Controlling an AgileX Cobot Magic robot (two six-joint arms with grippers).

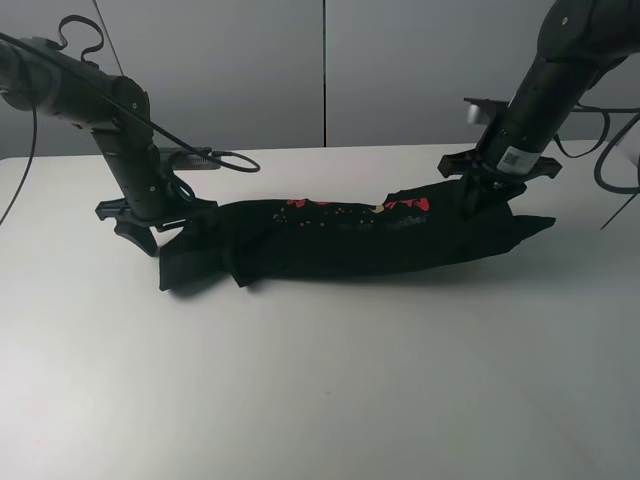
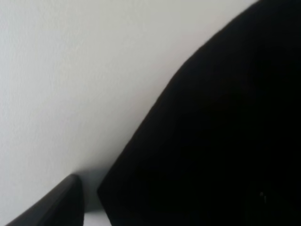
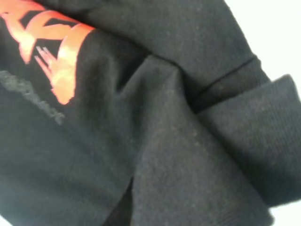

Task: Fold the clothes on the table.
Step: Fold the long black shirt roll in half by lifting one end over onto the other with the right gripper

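The black T-shirt is showing red print with a touch of yellow between the black left tool and the black right tool, nearer the right one. Close under the right tool the strokes are glowing orange-red, with a faint grey line beside them, perhaps small lettering. The bench is looking plain white.

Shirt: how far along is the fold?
Done: the shirt is folded lengthwise into a long band across the table. In hand: the right gripper seems to pinch its right end, raised slightly; the left gripper sits open at the left end. Left: folding the band crosswise into a compact stack.
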